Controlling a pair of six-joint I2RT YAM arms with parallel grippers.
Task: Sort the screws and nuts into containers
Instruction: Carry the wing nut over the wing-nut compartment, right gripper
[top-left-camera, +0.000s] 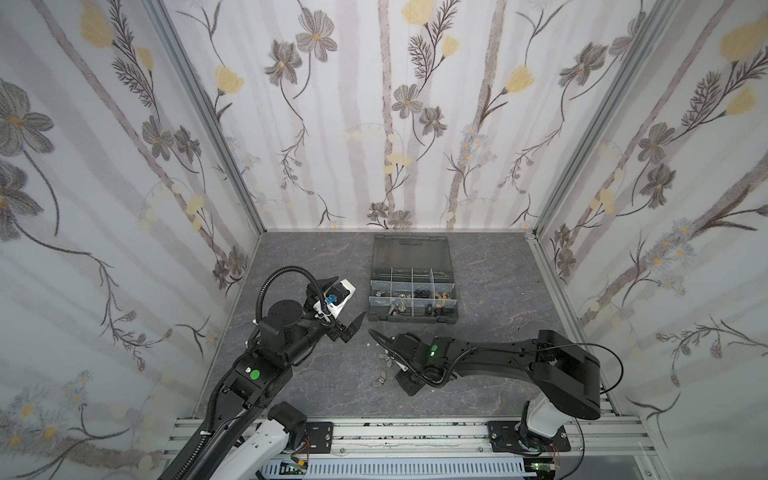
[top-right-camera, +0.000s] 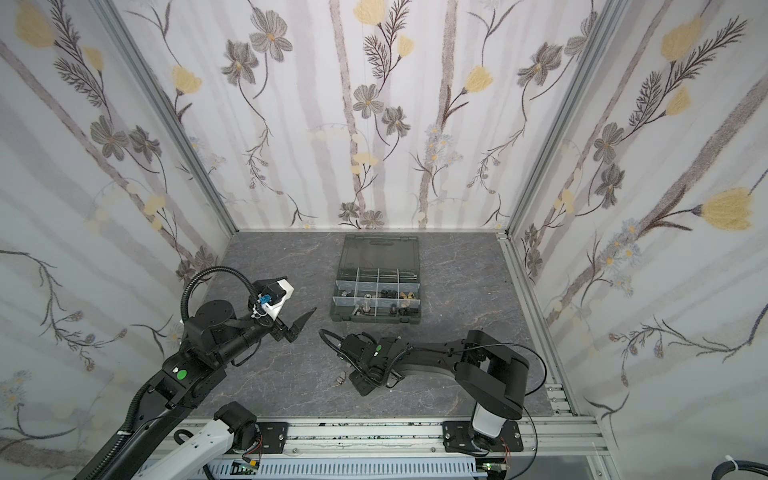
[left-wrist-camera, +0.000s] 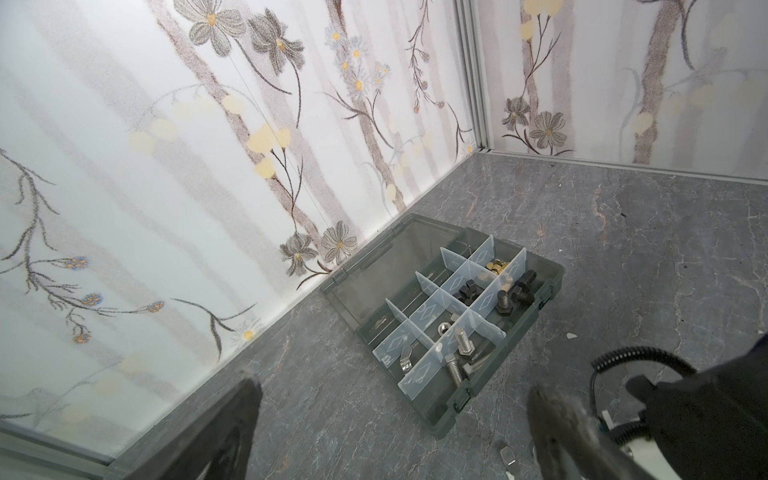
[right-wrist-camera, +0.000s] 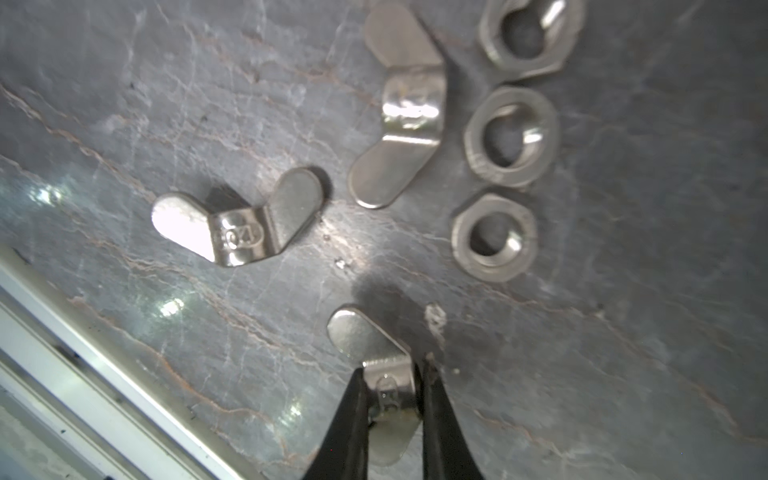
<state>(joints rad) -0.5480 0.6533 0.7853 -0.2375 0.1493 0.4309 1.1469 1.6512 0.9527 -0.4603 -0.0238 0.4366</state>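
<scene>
Three silver hex nuts (right-wrist-camera: 511, 135) sit in a row on the grey tabletop (right-wrist-camera: 166, 104). Only the right wrist view shows them up close. In that view the right tool (right-wrist-camera: 392, 374) is clamped on the nearest wing nut (right-wrist-camera: 384, 392). A black finger (right-wrist-camera: 353, 419) presses on each side of its middle, and one wing sticks out past the tips. A second wing nut (right-wrist-camera: 239, 220) and a third wing nut (right-wrist-camera: 399, 108) lie loose beside the hex nuts, apart from the tool.

In both top views the right arm (top-left-camera: 498, 357) hides this grip. Only a few small silver pieces show beside the arm, near the front of the open organizer case (top-left-camera: 411, 320).

The left wrist view looks down into the case, which the right wrist view does not show at all. The see-through lid (left-wrist-camera: 386, 266) lies flat toward the back wall. The compartments (left-wrist-camera: 457, 286) hold silver bolts (left-wrist-camera: 457, 357), black bolts (left-wrist-camera: 515, 295), black nuts (left-wrist-camera: 467, 291) and brass nuts (left-wrist-camera: 498, 266). From the top these are just tiny bits.

The left tool (left-wrist-camera: 392, 380) hangs above the tabletop, left of the case. Its fingers are far apart and hold nothing.
</scene>
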